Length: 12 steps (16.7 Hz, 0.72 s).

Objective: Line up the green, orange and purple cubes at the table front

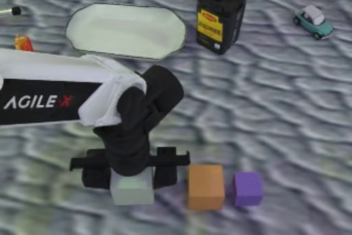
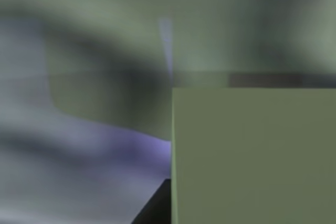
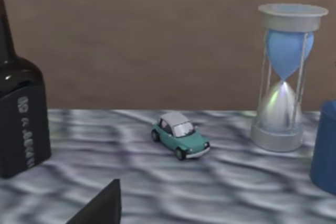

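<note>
Beneath the left gripper (image 1: 131, 172), its fingers apart, the green cube (image 1: 132, 188) is half hidden.

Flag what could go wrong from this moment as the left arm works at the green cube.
1. The left gripper straddles the pale mint-green matte cube; its right finger sits close to the tan-orange matte cube, so opening wider or shifting sideways might nudge it.
2. A bumped orange cube could push the small violet-purple matte cube beside it, spoiling the row.
3. Lifting away off-vertical might drag the green cube out of line.
</note>
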Available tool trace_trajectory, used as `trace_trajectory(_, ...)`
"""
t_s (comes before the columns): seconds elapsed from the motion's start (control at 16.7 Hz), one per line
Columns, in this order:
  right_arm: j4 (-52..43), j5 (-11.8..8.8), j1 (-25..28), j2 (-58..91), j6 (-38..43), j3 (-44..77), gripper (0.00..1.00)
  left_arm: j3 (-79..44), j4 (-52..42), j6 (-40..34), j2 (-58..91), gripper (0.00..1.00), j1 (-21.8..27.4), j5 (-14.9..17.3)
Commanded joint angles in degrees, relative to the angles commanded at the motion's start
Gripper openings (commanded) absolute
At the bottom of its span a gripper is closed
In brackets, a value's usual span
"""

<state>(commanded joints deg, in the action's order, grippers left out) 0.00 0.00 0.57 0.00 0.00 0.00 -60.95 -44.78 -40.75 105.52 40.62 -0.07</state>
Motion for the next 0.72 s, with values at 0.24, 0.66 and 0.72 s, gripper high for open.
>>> trace_trajectory(0.24, 0.00, 0.00, 0.00, 0.00, 0.00, 0.00, 1.00, 0.00, 0.00, 0.00, 0.00, 0.90, 0.00, 0.00)
trace_trajectory(0.66, 0.00, 0.00, 0.00, 0.00, 0.00, 0.00, 1.00, 0.00, 0.00, 0.00, 0.00, 1.00, 0.00, 0.00)
trace_trajectory(0.72, 0.00, 0.00, 0.00, 0.00, 0.00, 0.00, 1.00, 0.00, 0.00, 0.00, 0.00, 1.00, 0.00, 0.00)
